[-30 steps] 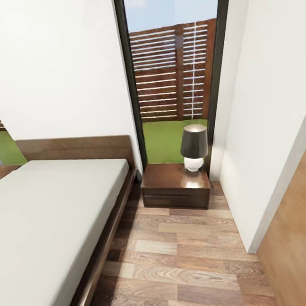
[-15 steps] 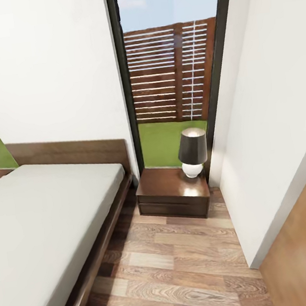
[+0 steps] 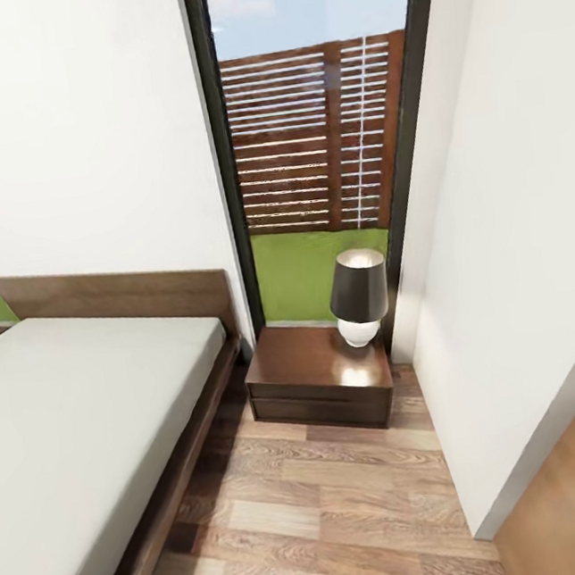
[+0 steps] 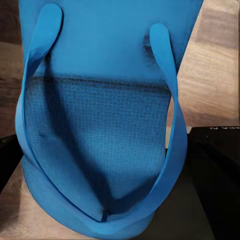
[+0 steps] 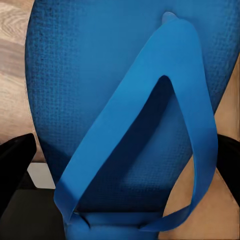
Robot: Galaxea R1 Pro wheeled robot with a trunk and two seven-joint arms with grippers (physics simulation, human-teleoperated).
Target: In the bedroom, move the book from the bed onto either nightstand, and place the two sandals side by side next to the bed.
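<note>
A bright blue sandal (image 4: 100, 125) hangs close in front of the left wrist camera above the wood floor. My left gripper (image 4: 112, 165) is shut on it, with a dark finger (image 4: 220, 155) showing beside it. A second blue sandal (image 5: 125, 95) sits the same way in my right gripper (image 5: 122, 160), shut, with a black finger (image 5: 15, 162) at its side. In the head view the bed (image 3: 79, 421) lies at the left with a bare grey mattress. The dark nightstand (image 3: 303, 380) stands beside its headboard, under the window. The book is out of view.
A lamp (image 3: 359, 297) with a dark shade stands on the nightstand's right half. A strip of wood-plank floor (image 3: 324, 508) runs between the bed frame and the white wall (image 3: 517, 250) on the right. A tall window (image 3: 314, 140) rises behind the nightstand.
The head camera has moved, so the whole view has shifted: nightstand and lamp now sit lower and slightly left in the picture, and less of the bed's left side shows.
</note>
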